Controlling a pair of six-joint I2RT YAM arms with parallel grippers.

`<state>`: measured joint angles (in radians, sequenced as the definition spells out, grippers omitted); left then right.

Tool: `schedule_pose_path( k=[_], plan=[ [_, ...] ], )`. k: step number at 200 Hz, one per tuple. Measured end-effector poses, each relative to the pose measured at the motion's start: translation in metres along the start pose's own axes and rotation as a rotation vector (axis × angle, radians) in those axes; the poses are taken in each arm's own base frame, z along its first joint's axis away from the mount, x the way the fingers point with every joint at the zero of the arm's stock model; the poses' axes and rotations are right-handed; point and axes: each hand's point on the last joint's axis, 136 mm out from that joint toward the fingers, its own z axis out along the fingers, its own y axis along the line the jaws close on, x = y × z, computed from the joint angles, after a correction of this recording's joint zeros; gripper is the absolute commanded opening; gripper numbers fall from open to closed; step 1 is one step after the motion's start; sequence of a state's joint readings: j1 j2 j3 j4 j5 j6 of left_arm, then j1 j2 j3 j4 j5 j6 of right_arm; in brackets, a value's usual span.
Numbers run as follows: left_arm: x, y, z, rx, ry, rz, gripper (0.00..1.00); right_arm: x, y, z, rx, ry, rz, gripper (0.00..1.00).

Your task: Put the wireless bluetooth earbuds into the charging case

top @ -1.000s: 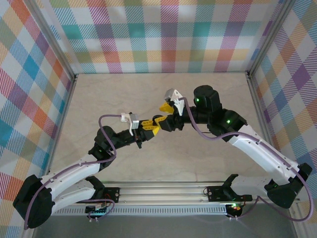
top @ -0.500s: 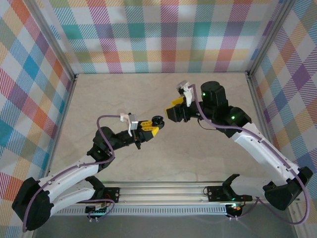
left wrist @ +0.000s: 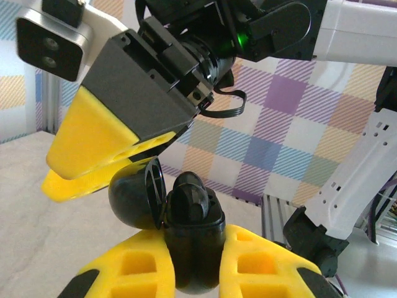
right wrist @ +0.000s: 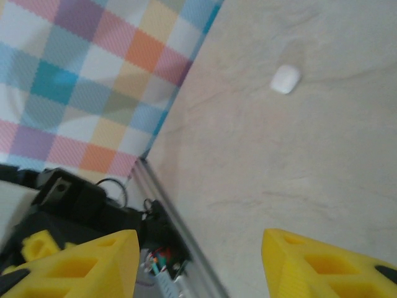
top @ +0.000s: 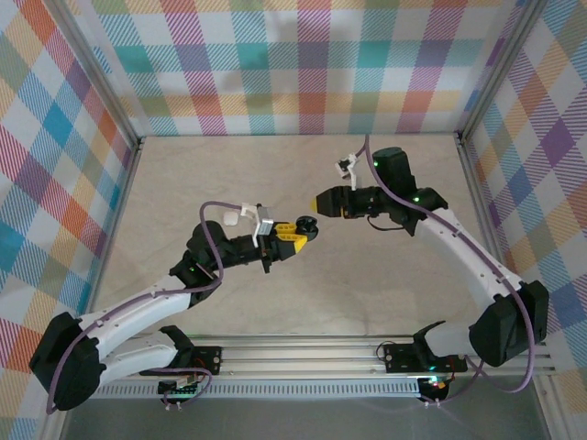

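Left wrist view: left pincer (left wrist: 195, 267) clenched on black charging case (left wrist: 193, 233), lid (left wrist: 133, 198) hinged open, held above the desk (top: 385, 275); dark earbud (left wrist: 188, 194) apparently seated in its mouth; right pincer (right wrist: 198, 261) released, empty, just beside the lid. Step judged: seating done; next, press the lid squarely shut. Since a second ago: right pincer drawn back off the case; left pincer shifted right.
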<state>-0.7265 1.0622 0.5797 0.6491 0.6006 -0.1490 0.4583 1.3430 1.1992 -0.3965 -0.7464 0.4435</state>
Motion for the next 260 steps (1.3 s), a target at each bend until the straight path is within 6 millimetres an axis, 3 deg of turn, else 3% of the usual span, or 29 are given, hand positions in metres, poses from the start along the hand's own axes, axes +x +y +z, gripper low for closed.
schedule_pose_path(
  k=[67,169,211,260],
  plan=[
    [0.004,0.004,0.009,0.007,0.016,-0.010,0.00,0.009,0.023,0.006,-0.185,0.091,0.029,0.54],
    [0.010,0.014,0.014,-0.026,0.026,-0.022,0.00,0.022,0.038,0.008,-0.305,0.175,0.042,0.48],
    [0.003,0.017,0.015,-0.047,-0.005,-0.006,0.00,0.025,0.046,0.008,-0.325,0.192,0.014,0.48],
    [-0.002,0.020,0.014,-0.069,-0.035,0.003,0.00,0.020,0.056,-0.003,-0.287,0.140,-0.070,0.61]
  ],
)
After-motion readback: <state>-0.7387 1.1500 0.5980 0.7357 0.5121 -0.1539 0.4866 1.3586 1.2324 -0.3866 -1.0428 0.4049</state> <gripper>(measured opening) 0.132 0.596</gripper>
